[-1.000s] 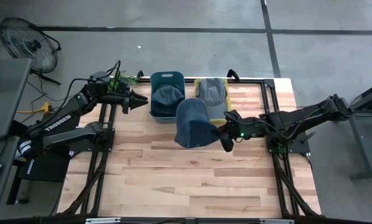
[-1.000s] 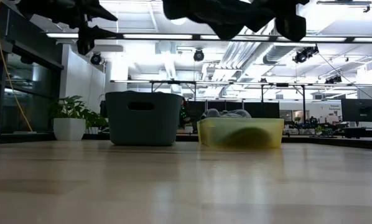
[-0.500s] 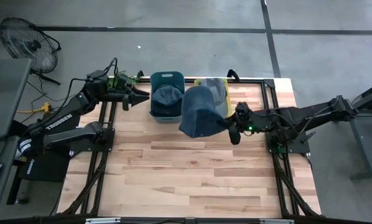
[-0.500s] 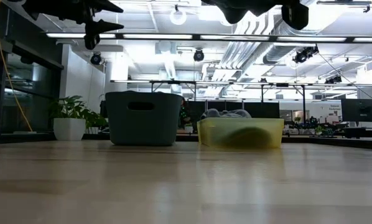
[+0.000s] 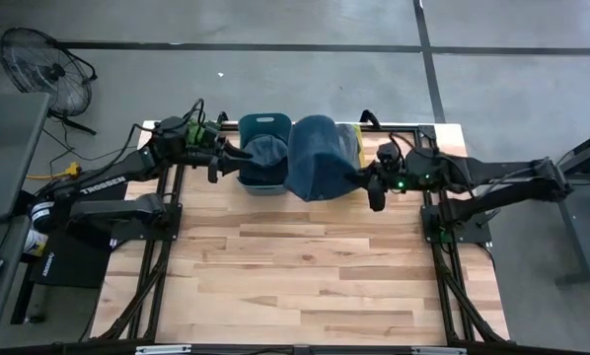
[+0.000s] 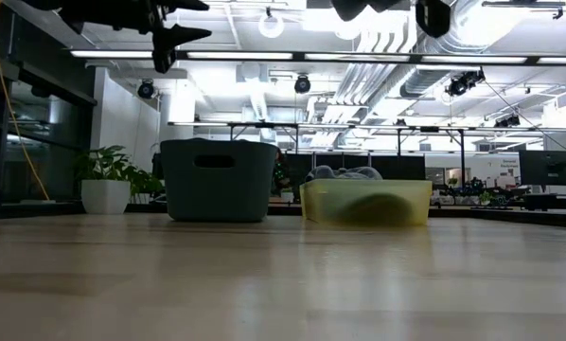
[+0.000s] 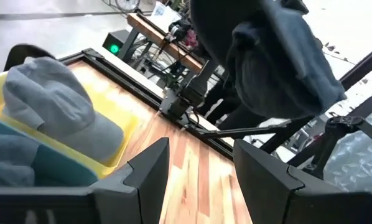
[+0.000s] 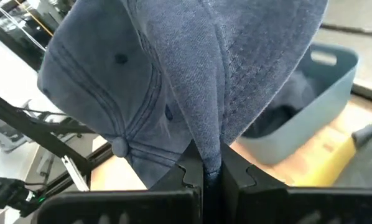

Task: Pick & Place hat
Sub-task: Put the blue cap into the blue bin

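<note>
The hat (image 5: 317, 158) is hanging in the air from the right gripper (image 5: 366, 183), whose fingers are pinching its fabric, above the yellow tray (image 5: 352, 138) and beside the blue bin (image 5: 263, 125). The left gripper (image 5: 228, 156), fingers spread apart, is hovering on the bin's left side, holding nothing.

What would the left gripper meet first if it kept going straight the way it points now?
Probably the blue cap hanging from the right gripper. The left gripper, fingers open beside the teal bin, points across toward it, but depth is unclear and it might pass beneath.
</note>
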